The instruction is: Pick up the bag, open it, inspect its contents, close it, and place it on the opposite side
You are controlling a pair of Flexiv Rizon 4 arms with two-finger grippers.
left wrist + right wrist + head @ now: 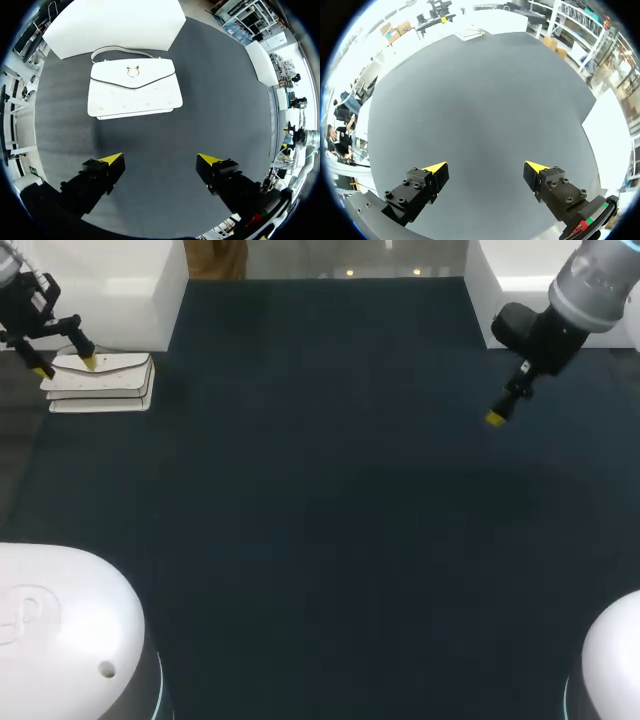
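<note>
A white bag (pixel 100 382) is lying flat at the table's (pixel 330 520) far left corner. The left end effector (pixel 65 365) is hovering above it, spread. The right end effector (pixel 485 167) is hanging spread, empty. Catching only the thin strap (pixel 120 48) risks the bag swinging loose.

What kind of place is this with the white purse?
Probably a robot testing bench: the yellow-tipped left gripper and right gripper hang open over a dark grey table, with one flat white flap handbag lying on it.
</note>
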